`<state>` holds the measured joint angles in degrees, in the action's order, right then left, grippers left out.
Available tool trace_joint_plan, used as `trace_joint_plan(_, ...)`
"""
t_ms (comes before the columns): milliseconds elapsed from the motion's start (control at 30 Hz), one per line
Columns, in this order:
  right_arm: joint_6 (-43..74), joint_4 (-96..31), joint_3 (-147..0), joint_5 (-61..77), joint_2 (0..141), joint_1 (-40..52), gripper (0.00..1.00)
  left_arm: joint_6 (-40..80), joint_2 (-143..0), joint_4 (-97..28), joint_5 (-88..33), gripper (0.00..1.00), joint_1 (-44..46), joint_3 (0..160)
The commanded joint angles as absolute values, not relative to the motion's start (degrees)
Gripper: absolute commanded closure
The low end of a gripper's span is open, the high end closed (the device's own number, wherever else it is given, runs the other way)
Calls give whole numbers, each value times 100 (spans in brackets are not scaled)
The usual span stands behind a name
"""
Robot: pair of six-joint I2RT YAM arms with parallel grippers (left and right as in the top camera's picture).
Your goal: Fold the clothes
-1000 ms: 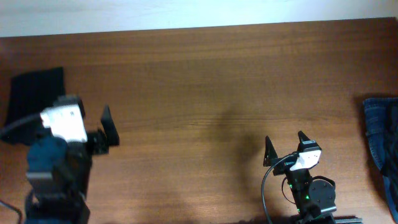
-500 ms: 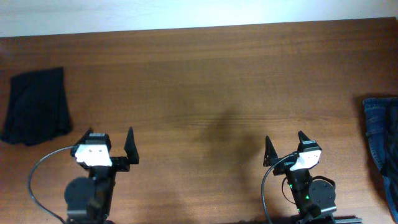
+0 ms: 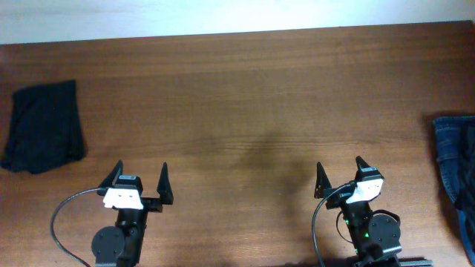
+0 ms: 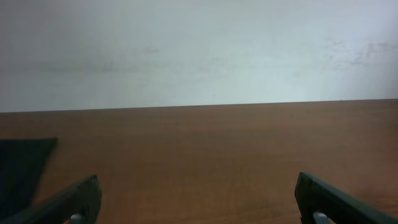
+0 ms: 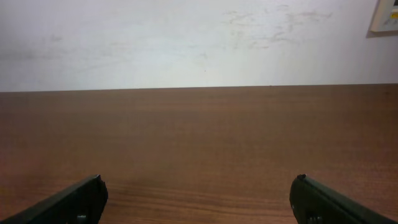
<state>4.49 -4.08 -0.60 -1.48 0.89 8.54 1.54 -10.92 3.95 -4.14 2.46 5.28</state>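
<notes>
Black T-shirt (image 3: 43,126) is seen as a compact dark bundle at the left edge of the desk (image 3: 245,89), towards the far left corner; left gripper (image 3: 141,176) is positioned near the front edge, left of centre, jaws spread wide, nothing held, well apart from the shirt; right gripper (image 3: 339,169) is positioned near the front edge, right of centre, jaws likewise wide and empty; blue denim garment (image 3: 453,167) is seen at the right edge, partly cut off; a dark corner of the shirt is caught at the left wrist view's left margin.
</notes>
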Motion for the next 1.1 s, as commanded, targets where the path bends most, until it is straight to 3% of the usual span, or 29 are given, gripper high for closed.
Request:
trace_joint_plan(0,454,-449,-32,-200,19,814,1,169,-851,427,-473,1,257,268)
trace_joint_plan(533,454,-451,-32,-200,21,814,1,161,-43,-447,-301,1,89,51)
trace_joint_plan(833,454,-451,-32,-200,19,814,1,-899,-27,-460,-255,1,91,51)
trace_joint_plan(1067,454,-449,-32,-200,19,814,1,-932,-27,-460,-217,1,97,51)
